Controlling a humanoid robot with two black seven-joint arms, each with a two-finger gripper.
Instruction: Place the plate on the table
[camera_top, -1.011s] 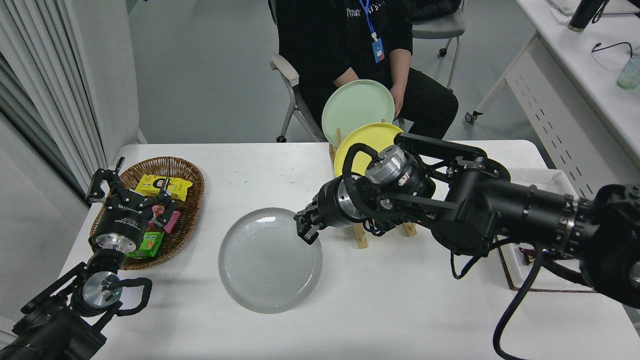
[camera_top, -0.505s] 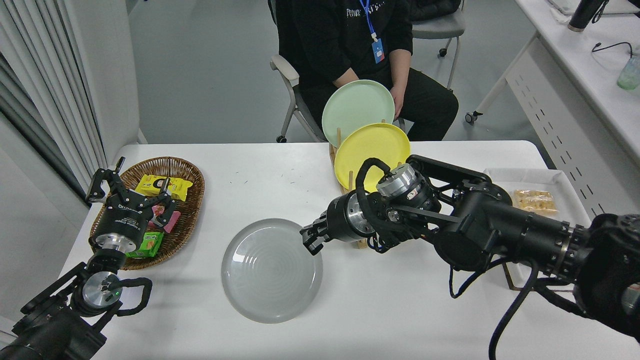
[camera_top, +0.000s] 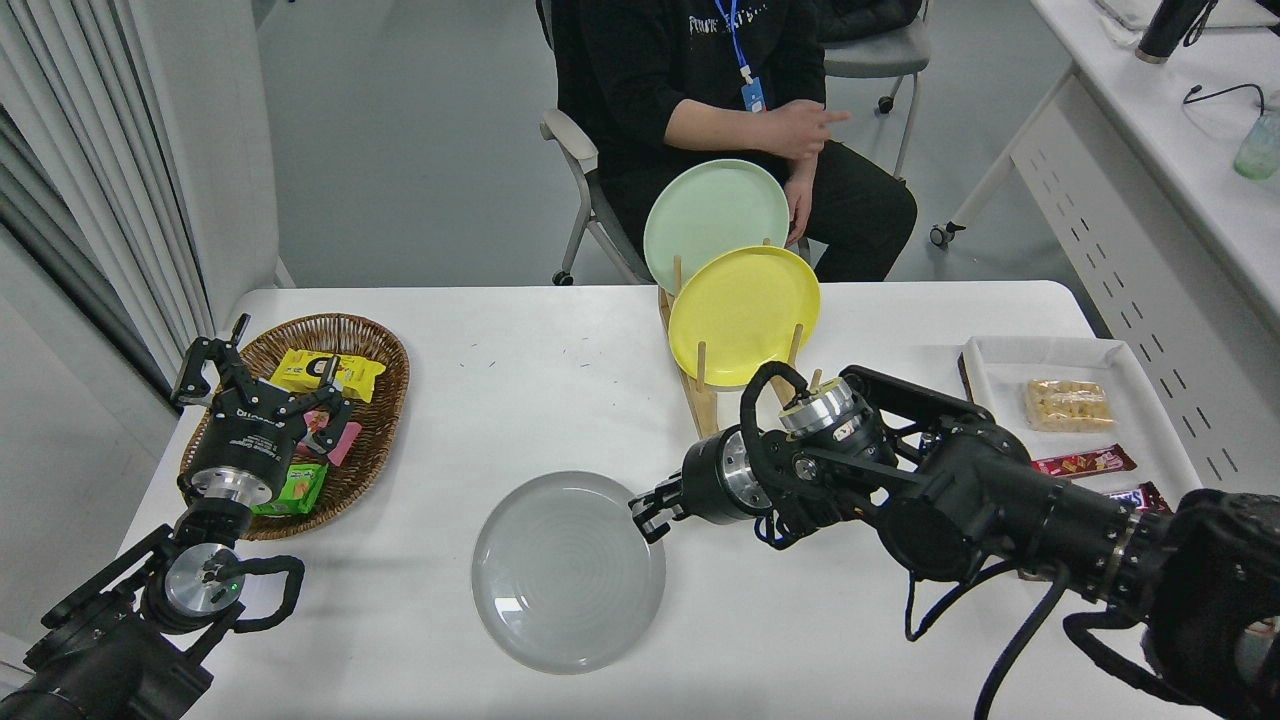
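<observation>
Two grippers and three plates are seen. The left gripper is parked at 8 o'clock, jaws spread, over a basket in which several snack packets are held. The grey plate is held above the table at 6 o'clock. Its rim at 2 o'clock is met by the right gripper; the jaws are clenched. A mint plate and yellow plate are stood in a rack. Three snacks are held in a tray at 3 o'clock.

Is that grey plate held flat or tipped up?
Flat, it seems: the plate is held above the table, right gripper at its rim.
</observation>
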